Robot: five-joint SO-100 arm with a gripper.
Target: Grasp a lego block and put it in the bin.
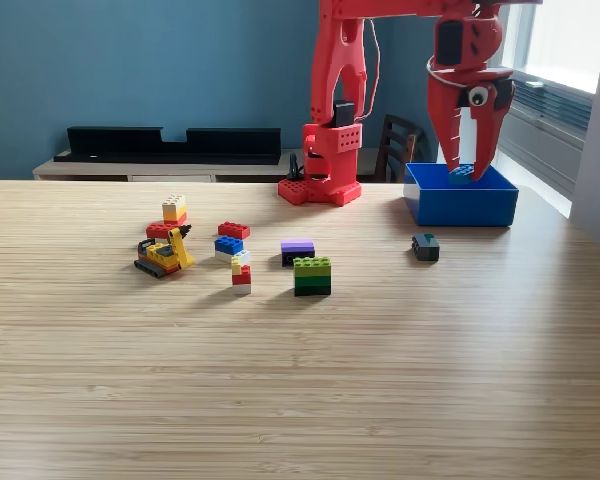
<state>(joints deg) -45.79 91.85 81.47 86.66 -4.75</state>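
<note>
1. The red arm's base (320, 190) is mounted at the far edge of the wooden table (300, 390), in the upper centre of the frame.
2. The arm reaches across the top of the frame to the upper right, with the gripper (468, 168) pointing straight down over the bin (460, 203).
3. The bin is a bright blue open-topped box with low walls, resting on the table at the right of the frame, just right of the arm's base.
4. The jaws are nearly closed; their tips sit at the level of the bin's rim, inside its outline.
5. A small blue lego block (462, 173) shows between the jaw tips, at the bin's rim. The jaws grip it.
6. A small dark block (426, 246) lies on the table just in front of the bin's left corner, apart from it.
7. The remaining blocks are grouped at left of centre:
   - a green stack (312, 276);
   - a purple block (297, 250) just behind the green stack;
   - a red, white and yellow stack (241, 273);
   - a blue block (229, 245);
   - a red block (234, 230);
   - a yellow toy vehicle (165, 257);
   - a yellow-and-red stack (172, 215) behind the vehicle.
8. A dark low shelf (170, 142) stands against the blue wall (130, 60) in the upper left.
</note>
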